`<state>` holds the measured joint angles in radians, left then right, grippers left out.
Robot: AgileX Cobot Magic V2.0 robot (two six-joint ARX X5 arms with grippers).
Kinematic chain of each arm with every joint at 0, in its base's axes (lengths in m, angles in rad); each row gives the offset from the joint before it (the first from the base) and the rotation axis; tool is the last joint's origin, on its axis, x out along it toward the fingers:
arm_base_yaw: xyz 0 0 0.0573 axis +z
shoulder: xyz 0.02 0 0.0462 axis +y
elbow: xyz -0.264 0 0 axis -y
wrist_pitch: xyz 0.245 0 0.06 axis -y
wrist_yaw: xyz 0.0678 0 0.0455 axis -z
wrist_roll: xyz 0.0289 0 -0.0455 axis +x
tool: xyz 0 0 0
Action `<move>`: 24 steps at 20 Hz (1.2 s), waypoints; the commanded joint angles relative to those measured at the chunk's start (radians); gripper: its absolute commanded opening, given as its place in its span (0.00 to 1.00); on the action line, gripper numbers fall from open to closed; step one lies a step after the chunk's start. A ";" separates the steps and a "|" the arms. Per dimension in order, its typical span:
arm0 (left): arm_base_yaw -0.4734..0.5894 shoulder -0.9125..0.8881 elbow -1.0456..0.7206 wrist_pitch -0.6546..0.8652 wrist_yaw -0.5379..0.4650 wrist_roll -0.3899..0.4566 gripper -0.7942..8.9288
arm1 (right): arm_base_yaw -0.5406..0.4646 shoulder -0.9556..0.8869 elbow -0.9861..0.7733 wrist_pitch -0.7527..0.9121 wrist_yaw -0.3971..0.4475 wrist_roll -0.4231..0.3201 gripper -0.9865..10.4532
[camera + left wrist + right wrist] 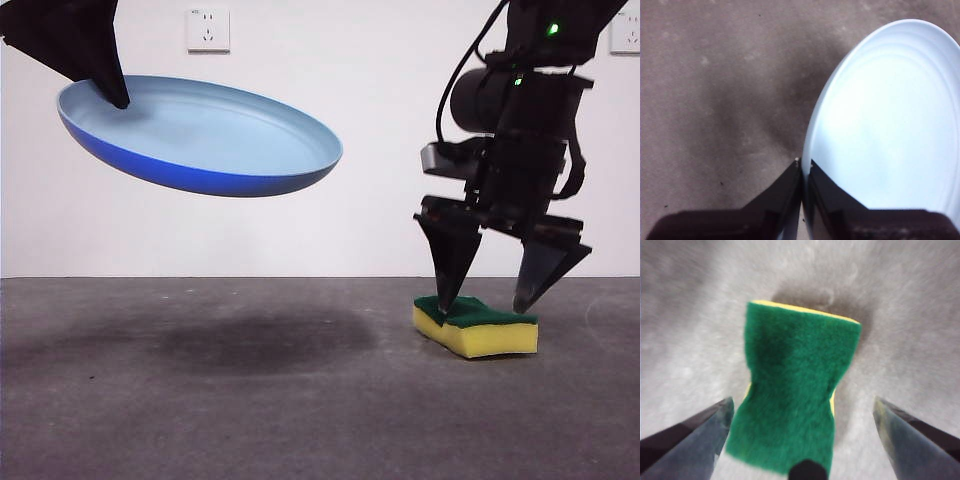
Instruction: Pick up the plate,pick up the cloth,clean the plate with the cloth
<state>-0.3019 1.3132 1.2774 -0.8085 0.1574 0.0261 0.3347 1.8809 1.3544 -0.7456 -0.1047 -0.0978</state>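
The light-blue plate [200, 135] hangs tilted in the air at the upper left of the front view. My left gripper [115, 98] is shut on its rim, and the left wrist view shows the jaws pinching the plate's edge [880, 130] at the gripper [804, 165]. The cloth, a yellow sponge with a green top [476, 326], lies on the table at the right. My right gripper [488, 300] is open just above it, one jaw on each side. In the right wrist view the sponge [795, 390] lies between the spread jaws [802, 412].
The grey table [250, 400] runs across the front view with the plate's shadow on it. A white wall with two sockets [208, 30] stands behind.
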 commanded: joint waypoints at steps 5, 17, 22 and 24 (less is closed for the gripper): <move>-0.024 -0.002 0.000 0.003 0.004 0.004 0.07 | 0.015 0.056 -0.003 0.034 -0.002 -0.008 0.49; -0.027 -0.001 0.000 0.003 0.003 0.004 0.07 | 0.022 0.070 -0.003 0.042 -0.001 -0.002 0.08; -0.027 0.016 0.000 0.053 0.000 0.001 0.07 | 0.047 -0.018 -0.003 0.041 -0.080 0.060 0.08; -0.027 0.037 0.000 0.064 0.000 0.000 0.07 | 0.068 -0.095 -0.003 0.040 -0.079 0.068 0.08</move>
<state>-0.3241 1.3430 1.2774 -0.7532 0.1558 0.0257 0.3992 1.7966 1.3544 -0.7090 -0.1795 -0.0441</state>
